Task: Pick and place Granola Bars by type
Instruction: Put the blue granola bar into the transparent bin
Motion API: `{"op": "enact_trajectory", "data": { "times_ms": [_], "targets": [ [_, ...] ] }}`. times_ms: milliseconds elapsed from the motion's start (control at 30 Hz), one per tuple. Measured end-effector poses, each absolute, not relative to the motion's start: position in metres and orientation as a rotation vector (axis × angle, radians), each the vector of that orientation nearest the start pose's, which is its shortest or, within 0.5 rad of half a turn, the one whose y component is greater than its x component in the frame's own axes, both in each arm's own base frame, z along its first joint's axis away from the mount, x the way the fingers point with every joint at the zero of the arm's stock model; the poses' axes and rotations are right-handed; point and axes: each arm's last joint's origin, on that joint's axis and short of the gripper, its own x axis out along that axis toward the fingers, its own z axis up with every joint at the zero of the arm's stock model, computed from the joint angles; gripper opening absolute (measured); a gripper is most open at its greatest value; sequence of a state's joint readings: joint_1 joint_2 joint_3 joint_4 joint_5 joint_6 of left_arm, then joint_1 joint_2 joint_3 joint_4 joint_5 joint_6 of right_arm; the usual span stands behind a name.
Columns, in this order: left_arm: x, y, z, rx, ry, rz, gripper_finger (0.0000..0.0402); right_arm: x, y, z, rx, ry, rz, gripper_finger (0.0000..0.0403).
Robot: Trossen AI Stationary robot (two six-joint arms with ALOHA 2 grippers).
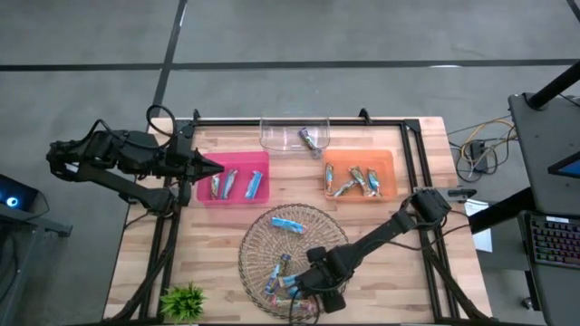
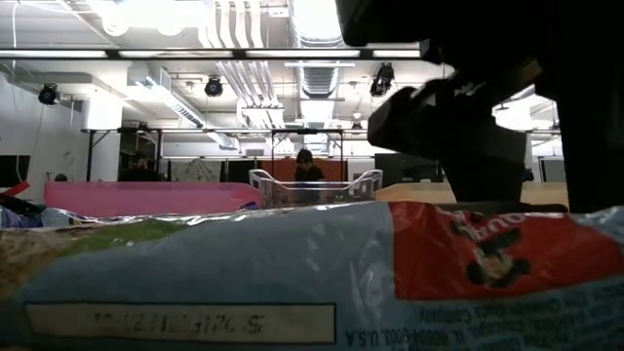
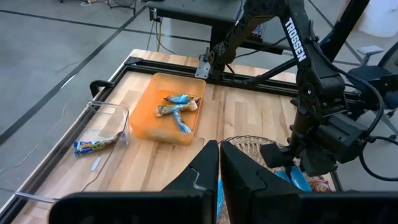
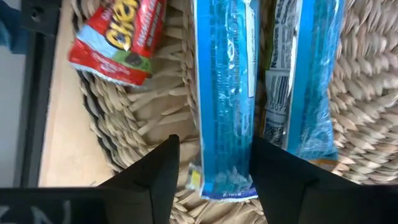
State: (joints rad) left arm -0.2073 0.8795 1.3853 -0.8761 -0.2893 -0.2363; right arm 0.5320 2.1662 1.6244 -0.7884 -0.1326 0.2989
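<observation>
A round woven basket (image 1: 294, 246) near the table's front edge holds several granola bars. My right gripper (image 4: 216, 142) points down into it, open, its fingers (image 4: 163, 171) on either side of the near end of a blue-wrapped bar (image 4: 224, 87). That bar lies flat on the basket weave. A second blue bar (image 4: 305, 81) lies beside it, and a red-wrapped one (image 4: 118, 37) lies at the basket's rim. My left gripper (image 1: 214, 167) hangs shut above the left end of the pink tray (image 1: 234, 159). My right gripper straddles the blue bar's end (image 4: 227, 180) from above, fingers across the bar. One finger (image 4: 273, 171) stands right at the wrapper's edge; I cannot tell whether it touches. The bar lies flat in the basket.
The pink tray holds three bars. The orange tray (image 1: 360, 158) at the back right holds several. A clear tray (image 1: 272, 136) at the back middle holds one bar (image 1: 311, 138). A small green plant (image 1: 184, 301) stands at the front left corner. One wrapped bar (image 2: 292, 283) fills the low view's foreground.
</observation>
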Motion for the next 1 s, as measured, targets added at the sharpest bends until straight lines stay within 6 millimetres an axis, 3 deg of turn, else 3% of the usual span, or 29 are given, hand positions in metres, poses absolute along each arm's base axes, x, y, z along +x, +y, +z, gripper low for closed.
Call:
{"op": "enact_trajectory", "data": {
  "times_ms": [333, 733, 1000],
  "targets": [
    [0.1250, -0.0178, 0.4435, -0.142, 0.347, 0.123, 0.0000, 0.3692, 0.2217, 0.1507, -0.026, 1.391, 0.358, 0.0140],
    [0.1250, -0.0178, 0.4435, -0.144, 0.347, 0.124, 0.0000, 0.3694, 0.2219, 0.1508, -0.025, 1.389, 0.360, 0.0061],
    [0.1250, -0.0178, 0.4435, -0.145, 0.347, 0.124, 0.0000, 0.3694, 0.2220, 0.1510, -0.022, 1.389, 0.364, 0.0054]
  ]
}}
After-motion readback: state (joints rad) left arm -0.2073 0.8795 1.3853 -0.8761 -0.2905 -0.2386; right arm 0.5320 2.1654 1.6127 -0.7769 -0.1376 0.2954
